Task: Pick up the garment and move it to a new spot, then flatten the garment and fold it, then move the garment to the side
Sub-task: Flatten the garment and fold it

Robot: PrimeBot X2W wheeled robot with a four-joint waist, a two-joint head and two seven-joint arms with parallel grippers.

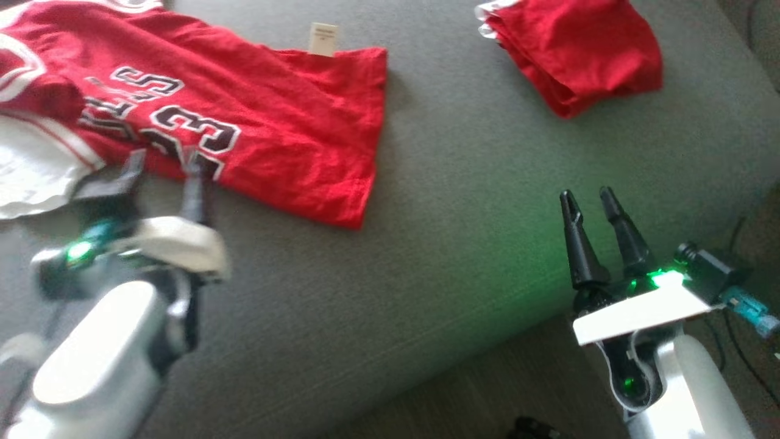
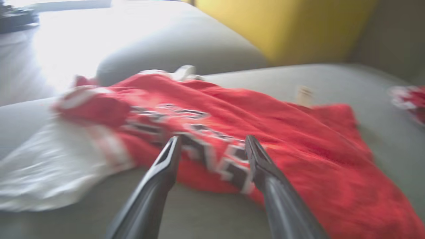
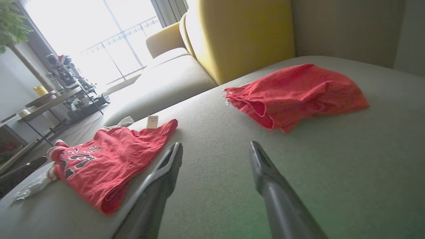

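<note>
The garment [image 1: 274, 116] is a red jersey with black-and-white lettering, lying loosely spread on the grey sofa seat [image 1: 463, 244] at the left, with a white part [image 1: 24, 171] at its far left and a paper tag [image 1: 323, 38] at its far edge. My left gripper [image 1: 166, 158] hangs open at the jersey's near edge, fingertips over the lettering; in the left wrist view the garment [image 2: 282, 132] lies just beyond the open left gripper [image 2: 212, 139]. My right gripper [image 1: 586, 195] is open and empty near the seat's front right edge, far from the garment [image 3: 109, 156].
A second red garment [image 1: 579, 49], folded in a bundle, lies at the seat's far right, ahead of the right gripper [image 3: 215, 145]. A yellow backrest [image 3: 239, 33] rises behind the seat. The seat's front edge drops to dark floor [image 1: 487, 390] at the lower right.
</note>
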